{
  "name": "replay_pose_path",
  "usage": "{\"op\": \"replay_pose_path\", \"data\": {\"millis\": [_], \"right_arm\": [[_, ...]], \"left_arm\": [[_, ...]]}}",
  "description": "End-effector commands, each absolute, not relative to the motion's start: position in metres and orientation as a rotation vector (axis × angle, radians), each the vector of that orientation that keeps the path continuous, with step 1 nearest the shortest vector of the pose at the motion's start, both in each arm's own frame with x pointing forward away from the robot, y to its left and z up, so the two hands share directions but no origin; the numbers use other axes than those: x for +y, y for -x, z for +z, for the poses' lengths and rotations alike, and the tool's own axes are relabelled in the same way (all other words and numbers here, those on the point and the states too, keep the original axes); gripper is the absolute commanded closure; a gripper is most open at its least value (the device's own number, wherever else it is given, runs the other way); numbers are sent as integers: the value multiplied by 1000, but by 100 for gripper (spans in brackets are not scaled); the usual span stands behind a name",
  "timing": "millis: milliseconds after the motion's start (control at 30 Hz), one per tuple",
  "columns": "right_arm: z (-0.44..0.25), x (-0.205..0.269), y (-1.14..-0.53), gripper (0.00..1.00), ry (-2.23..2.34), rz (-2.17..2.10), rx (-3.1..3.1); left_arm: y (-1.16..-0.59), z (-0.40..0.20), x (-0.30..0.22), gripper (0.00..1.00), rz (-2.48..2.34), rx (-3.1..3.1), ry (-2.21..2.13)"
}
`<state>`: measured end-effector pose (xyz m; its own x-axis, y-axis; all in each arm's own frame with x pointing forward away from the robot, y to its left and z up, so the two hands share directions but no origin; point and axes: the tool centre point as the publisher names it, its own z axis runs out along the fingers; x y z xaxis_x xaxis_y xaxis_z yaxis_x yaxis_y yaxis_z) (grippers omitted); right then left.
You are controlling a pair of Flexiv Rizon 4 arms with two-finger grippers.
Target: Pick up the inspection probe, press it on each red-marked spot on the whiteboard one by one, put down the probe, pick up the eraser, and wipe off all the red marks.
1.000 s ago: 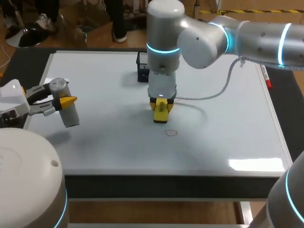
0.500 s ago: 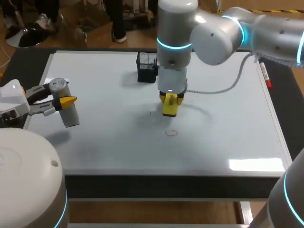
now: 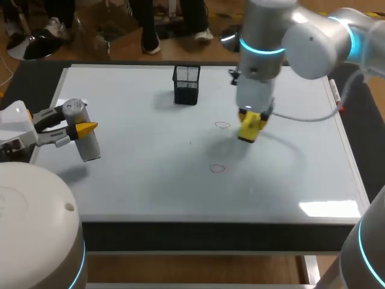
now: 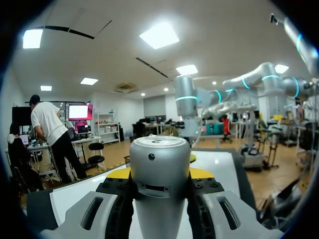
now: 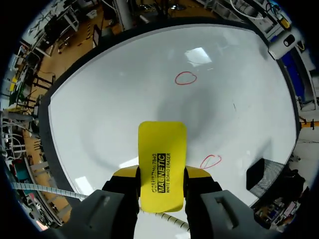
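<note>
While the right gripper [image 5: 162, 175] is clamped on the yellow eraser [image 5: 162, 144] over the whiteboard [image 3: 132, 180], one red mark [image 5: 211, 161] lies just beside it and a second mark [image 5: 185, 78] lies farther ahead. No wiping is under way, and the next move calls for pressing flat onto the nearer mark. The left gripper [image 4: 159, 175] (off at the board's left edge) grips the probe [image 4: 159, 152].

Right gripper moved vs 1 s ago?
Yes. The right gripper, shut on the eraser, went rightward, from just beyond the near red circle to beside the far red circle.
</note>
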<state>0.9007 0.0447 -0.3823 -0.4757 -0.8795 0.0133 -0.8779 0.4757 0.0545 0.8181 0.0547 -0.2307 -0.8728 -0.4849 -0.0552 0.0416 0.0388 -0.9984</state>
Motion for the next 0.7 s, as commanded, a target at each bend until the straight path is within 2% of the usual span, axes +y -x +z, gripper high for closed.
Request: {"op": "replay_pose_path", "data": {"millis": [33,367,700], "right_arm": [[-382,-1,-893,100,-1561,-108,-2718],[-381,-55,-886,100,-1386,-117,-2821],[-391,-80,-874,100,-1271,-148,-2854]], "left_arm": [[-818,-230,54,100,-1889,1943,448],[-818,-230,54,100,-1889,1943,448],[-818,-230,54,100,-1889,1943,448]]}}
